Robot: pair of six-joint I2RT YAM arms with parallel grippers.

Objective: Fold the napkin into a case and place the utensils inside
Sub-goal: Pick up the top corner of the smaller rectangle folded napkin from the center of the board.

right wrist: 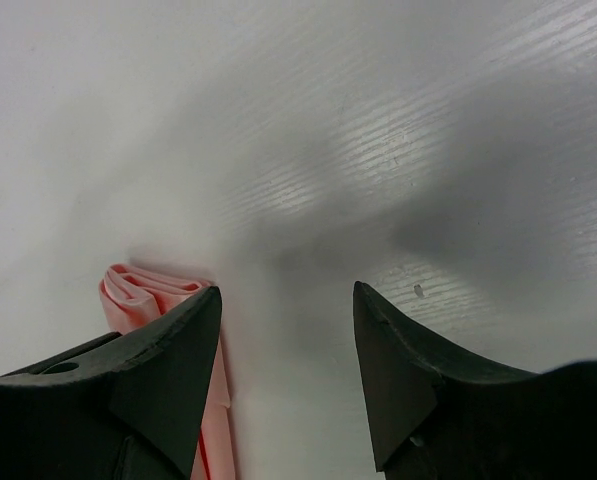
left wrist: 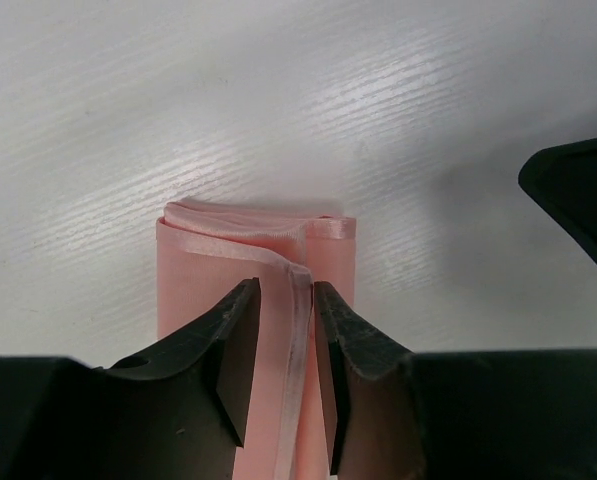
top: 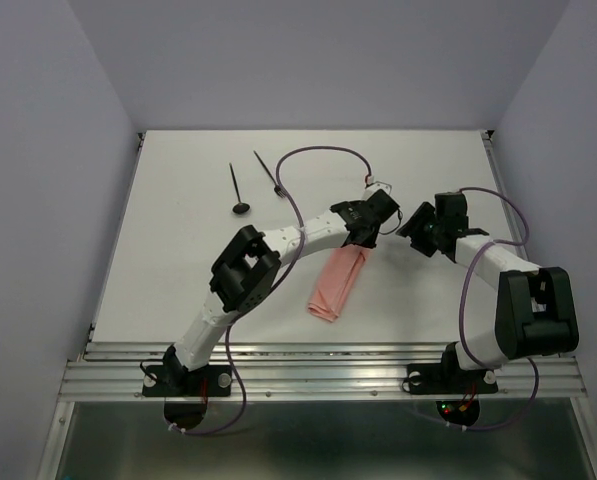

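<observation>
On the white table (top: 178, 280) the folded pink napkin (top: 336, 283) lies mid-table, its far end hidden under my left gripper (left wrist: 283, 292), which is part open over a raised fold. My right gripper (right wrist: 288, 300) hangs wide just beside it, one finger covering the cloth's edge. Close together at the back left lie the spoon (top: 240, 192) and the fork (top: 268, 173), its tines too small to make out.

Setting: robotics lab test cell.
- Flat matte white tabletop (top: 178, 270), boxed in left, right and far by plain pale lilac-grey wall panels (top: 38, 150).
- Ribbed silver aluminium rail (top: 318, 370) along the near edge.
- Two white-and-black jointed robot arms bolted there: left arm (top: 248, 270), right arm (top: 533, 310).
- Thin purple cables (top: 318, 152) looped loosely over both.
</observation>
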